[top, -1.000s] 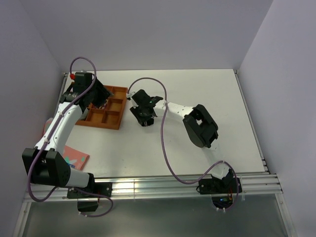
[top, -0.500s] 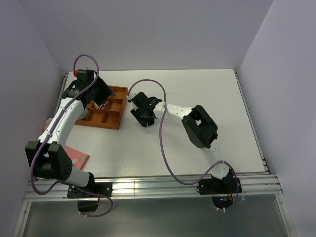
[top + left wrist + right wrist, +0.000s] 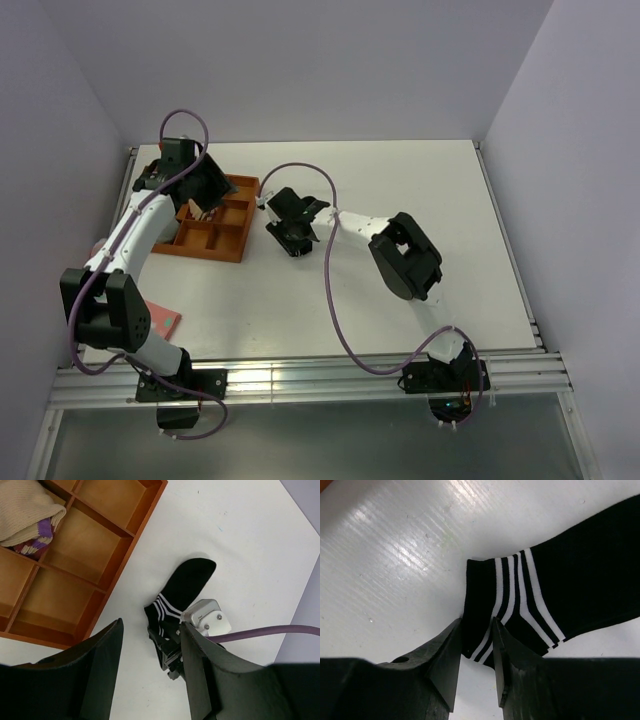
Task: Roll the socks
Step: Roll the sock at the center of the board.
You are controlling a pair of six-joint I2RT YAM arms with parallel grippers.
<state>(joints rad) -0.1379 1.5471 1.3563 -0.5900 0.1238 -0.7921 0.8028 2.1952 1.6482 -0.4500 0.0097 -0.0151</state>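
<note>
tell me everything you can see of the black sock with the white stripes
The short black knit sock with a white-striped cuff lies flat and unrolled on the white table, beside the orange wooden compartment tray but not touching it. Four thin white stripes cross the cuff; the rest is plain black, soft-looking fabric. Its toe end points away from the right claw, whose fingers are partly open at the edge of the cuff. Nothing else touches it.

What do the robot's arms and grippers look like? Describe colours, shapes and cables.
The left arm and right arm have white tubes between bulky black joints. A purple cable loops along each. The left gripper and right gripper have black, wedge-shaped fingers.
</note>
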